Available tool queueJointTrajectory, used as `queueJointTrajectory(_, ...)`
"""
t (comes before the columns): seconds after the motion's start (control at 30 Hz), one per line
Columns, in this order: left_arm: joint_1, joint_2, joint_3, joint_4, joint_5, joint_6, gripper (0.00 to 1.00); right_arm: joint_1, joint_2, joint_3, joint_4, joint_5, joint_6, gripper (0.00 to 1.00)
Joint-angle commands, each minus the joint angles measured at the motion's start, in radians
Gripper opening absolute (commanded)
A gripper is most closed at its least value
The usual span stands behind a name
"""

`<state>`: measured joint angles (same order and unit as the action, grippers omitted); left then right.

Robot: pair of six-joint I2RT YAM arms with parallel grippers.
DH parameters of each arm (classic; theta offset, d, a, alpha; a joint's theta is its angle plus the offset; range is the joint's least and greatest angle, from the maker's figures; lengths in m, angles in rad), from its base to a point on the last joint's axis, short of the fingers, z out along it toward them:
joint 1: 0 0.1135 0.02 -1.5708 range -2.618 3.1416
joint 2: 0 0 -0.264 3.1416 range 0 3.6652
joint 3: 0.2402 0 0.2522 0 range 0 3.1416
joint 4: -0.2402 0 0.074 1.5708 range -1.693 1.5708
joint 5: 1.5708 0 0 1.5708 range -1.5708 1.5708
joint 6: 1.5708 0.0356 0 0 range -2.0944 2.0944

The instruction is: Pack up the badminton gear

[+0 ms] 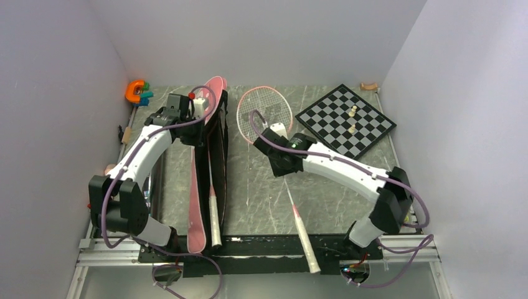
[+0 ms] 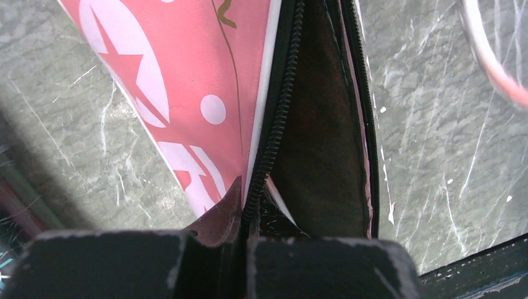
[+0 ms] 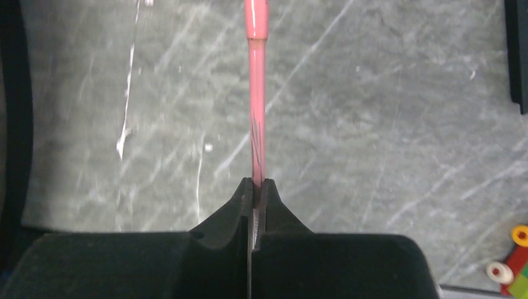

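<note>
Racket bag (image 1: 198, 205) lies lengthwise on the table (image 1: 249, 187), unzipped, with the first racket (image 1: 215, 221) resting in its dark opening, white handle toward the near end. At the bag's far end, the left gripper (image 2: 249, 194) has its jaws pinched together on the zipper edge, its arm stretched forward along the bag's left side. Right of the bag lies the second racket (image 1: 264, 112). The right gripper (image 3: 255, 187) is clamped on its pink shaft (image 3: 256, 124) just below the head, elbow out to the right, forearm angled toward the bag.

plain pale walls (image 1: 261, 37) enclose a grey marbled tabletop (image 1: 261, 187).
</note>
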<state>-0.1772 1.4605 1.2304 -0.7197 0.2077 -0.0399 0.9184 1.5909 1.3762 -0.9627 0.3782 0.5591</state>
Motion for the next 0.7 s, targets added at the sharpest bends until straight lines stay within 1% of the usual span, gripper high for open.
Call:
queueJointTrajectory(0.0,-0.002,0.039,0.071,-0.021,-0.039,-0.032,0.0,0.113,-0.117,0.042,-0.225,0.069,0.1,0.0)
queueJointTrajectory(0.13,-0.012,0.062,0.092,-0.02,-0.091,-0.04,0.0,0.227,-0.123,0.065,-0.333,0.058,0.198,0.0)
queueJointTrajectory(0.33,-0.032,0.074,0.1,-0.021,-0.113,-0.037,0.0,0.367,-0.071,0.08,-0.367,0.004,0.265,0.0)
queueJointTrajectory(0.5,-0.044,0.079,0.099,-0.022,-0.118,-0.033,0.0,0.418,0.011,0.142,-0.369,-0.026,0.258,0.0)
queueJointTrajectory(0.67,-0.048,0.076,0.1,-0.024,-0.107,-0.027,0.0,0.431,0.104,0.228,-0.369,-0.026,0.219,0.0)
